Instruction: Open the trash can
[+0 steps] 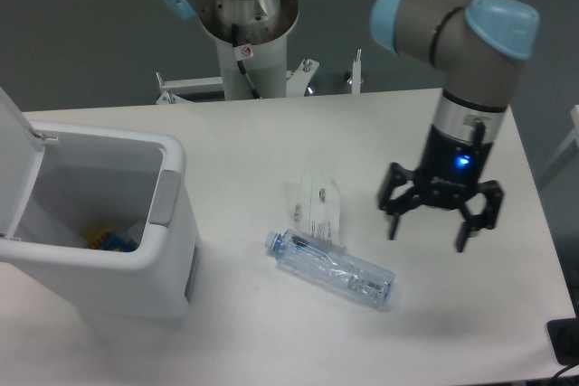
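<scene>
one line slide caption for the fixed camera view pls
Trash can open, lid up; open gripper hovers right of a clear bottle.

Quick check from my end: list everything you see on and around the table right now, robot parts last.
trash can: one, white, left side of table, lid swung open and upright
grey push tab: one, on the can's right rim
items inside the can: blue and yellow, too small to identify
plastic bottle: one, clear, lying on its side mid-table
clear wrapper with label: one, just behind the bottle
table: one, white
gripper: one, black, fingers spread, empty, above the table's right side
</scene>
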You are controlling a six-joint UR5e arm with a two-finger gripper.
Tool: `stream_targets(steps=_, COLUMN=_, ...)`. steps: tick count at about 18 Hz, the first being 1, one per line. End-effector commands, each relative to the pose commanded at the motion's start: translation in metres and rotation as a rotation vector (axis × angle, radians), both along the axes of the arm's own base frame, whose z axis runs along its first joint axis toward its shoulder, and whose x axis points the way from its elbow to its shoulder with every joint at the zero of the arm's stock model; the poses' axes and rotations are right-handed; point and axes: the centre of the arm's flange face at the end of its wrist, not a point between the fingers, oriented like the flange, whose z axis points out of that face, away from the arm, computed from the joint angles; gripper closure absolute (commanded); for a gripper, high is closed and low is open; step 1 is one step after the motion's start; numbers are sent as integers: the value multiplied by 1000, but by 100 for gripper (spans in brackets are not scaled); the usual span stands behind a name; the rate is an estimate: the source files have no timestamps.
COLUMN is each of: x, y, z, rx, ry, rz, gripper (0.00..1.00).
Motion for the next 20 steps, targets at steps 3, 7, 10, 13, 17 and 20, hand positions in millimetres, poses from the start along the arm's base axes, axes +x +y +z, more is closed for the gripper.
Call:
stream_targets(steps=3, x=5, y=-10, z=-14, rx=-206, ry=11, rz=-113, gripper=0)
stream_targets(steps=7, x=7, y=-19, z=-20, rx=-349, ry=29, rz=-278, gripper=0)
stream_targets(steps=10, x=8, y=-28, z=-22, rx=-410, ry=54, rz=-421, gripper=0)
stream_targets(steps=13, x=10, y=-33, z=-22, rx=-432, ry=39, rz=-468, gripper=0)
stream_targets(steps=17, x=8, y=-35, z=-20, rx=-430, ry=42, rz=-465, gripper=0)
stream_targets(steps=20, x=10, y=-37, z=-22, rx=-430, ry=42, rz=-464, gripper=0)
